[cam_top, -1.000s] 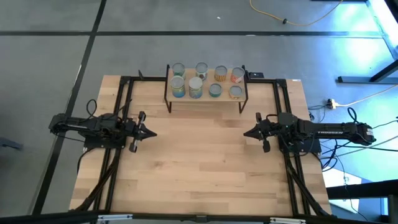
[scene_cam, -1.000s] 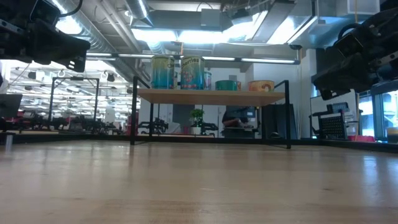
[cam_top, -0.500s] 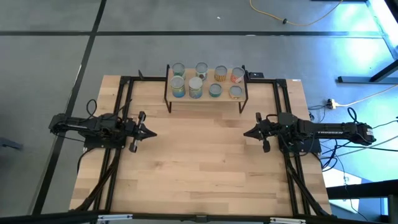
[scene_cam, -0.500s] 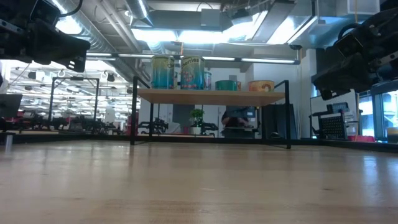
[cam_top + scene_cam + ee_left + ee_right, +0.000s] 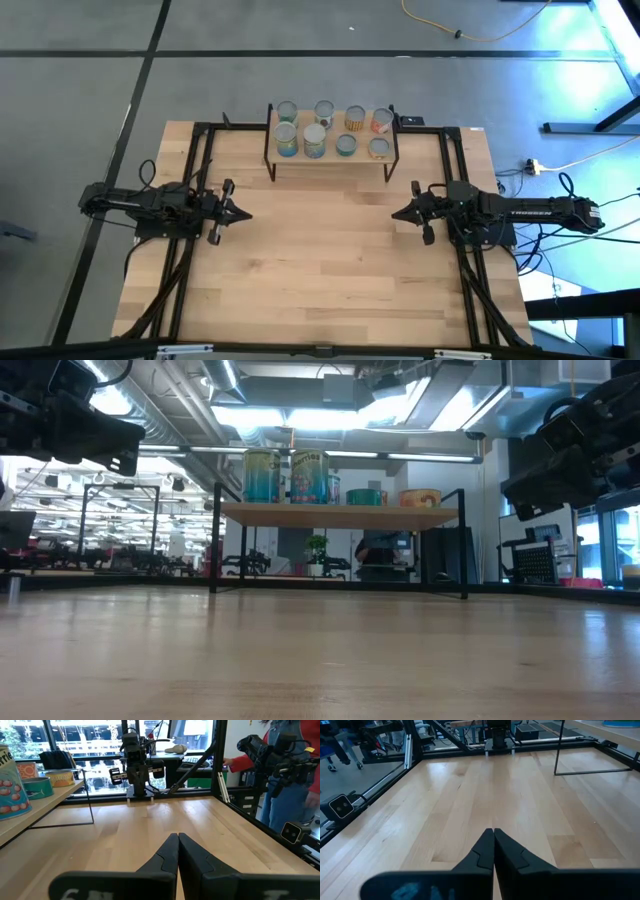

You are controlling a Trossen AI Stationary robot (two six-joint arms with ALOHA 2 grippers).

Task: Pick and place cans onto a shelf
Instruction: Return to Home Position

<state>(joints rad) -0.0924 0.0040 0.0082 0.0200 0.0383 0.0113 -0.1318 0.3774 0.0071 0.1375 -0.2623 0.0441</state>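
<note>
From above, we count eight small silver-topped metal cans (image 5: 314, 140), two rows of four, all on the one raised light-wood shelf (image 5: 361, 140) with thin black legs at the far edge of the broad light-wood tabletop (image 5: 320, 270). The dark two-finger left gripper (image 5: 240, 212) and right gripper (image 5: 397, 213) face each other across the middle, well apart from it. At table height we make out only five cans, two tall teal ones leftmost. Past the left wrist, the fingers (image 5: 167, 855) press together on nothing, at least four cans show, and one person (image 5: 280, 775) in a red sleeve stands beyond the table. Past the right wrist, the fingers (image 5: 482, 851) are likewise closed and empty. Homing well, we judge, means keeping both claws closed, arms level and clear of the shelf legs.
</note>
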